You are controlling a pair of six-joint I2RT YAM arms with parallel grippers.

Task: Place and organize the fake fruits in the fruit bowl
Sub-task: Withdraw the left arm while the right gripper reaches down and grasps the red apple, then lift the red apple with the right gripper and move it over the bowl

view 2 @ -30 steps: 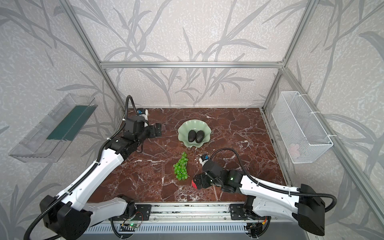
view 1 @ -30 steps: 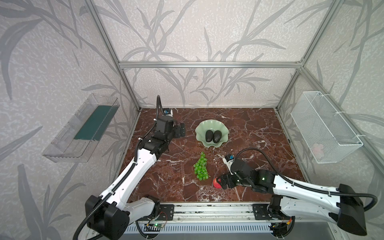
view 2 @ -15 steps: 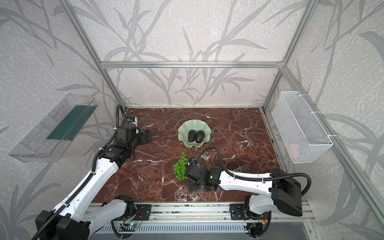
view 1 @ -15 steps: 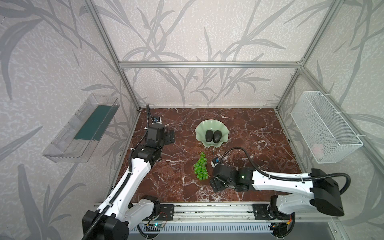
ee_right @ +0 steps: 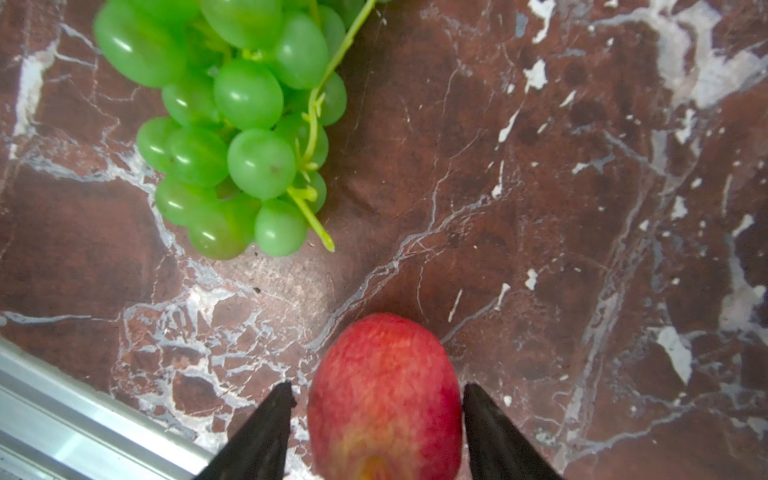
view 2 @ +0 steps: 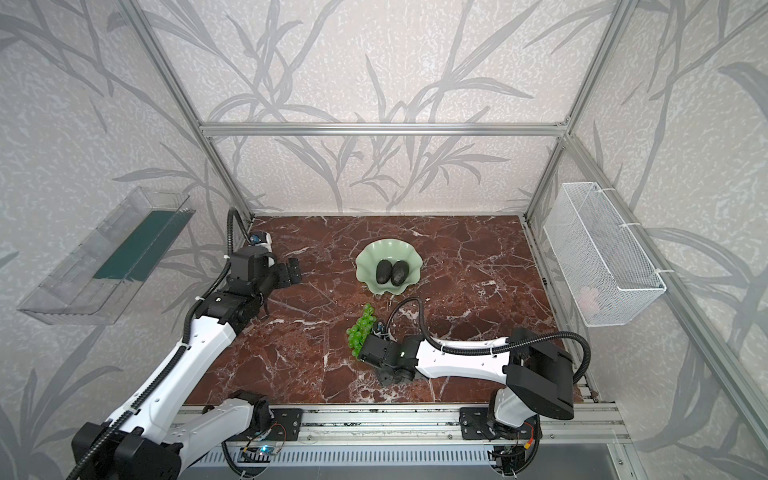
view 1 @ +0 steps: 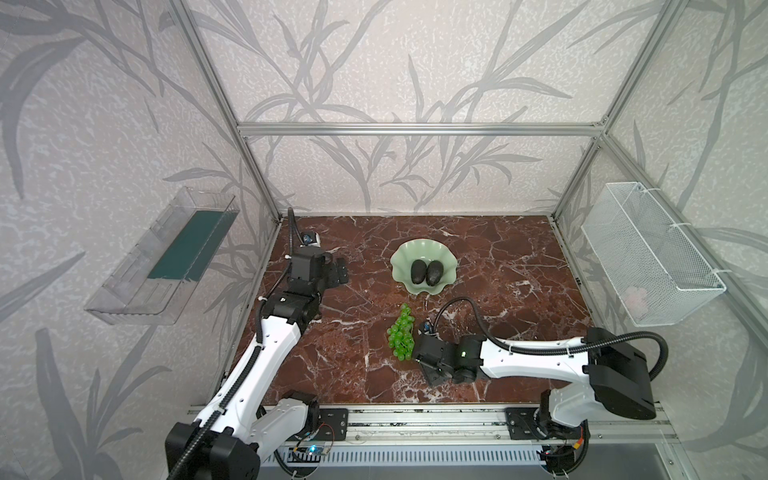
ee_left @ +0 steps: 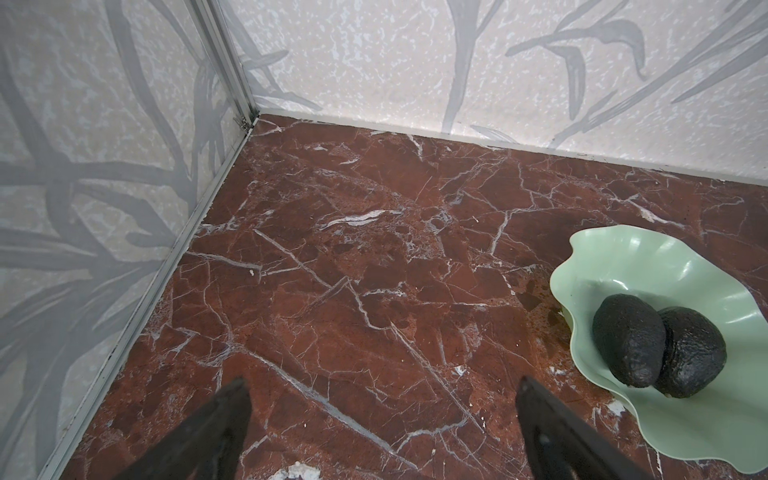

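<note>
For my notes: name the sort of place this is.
Probably a robot test cell, not a home: an aluminium frame with wallpapered panels boxes in a marble-look tabletop, and a left arm and a right arm stand on a front rail.

bright even light, soft shadows, top views bow at edges, near red fruit (ee_right: 384, 399) slightly blurred.

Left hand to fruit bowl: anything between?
Only bare marble tabletop lies between the left hand and the fruit bowl, plain in a top view and the left wrist view.
</note>
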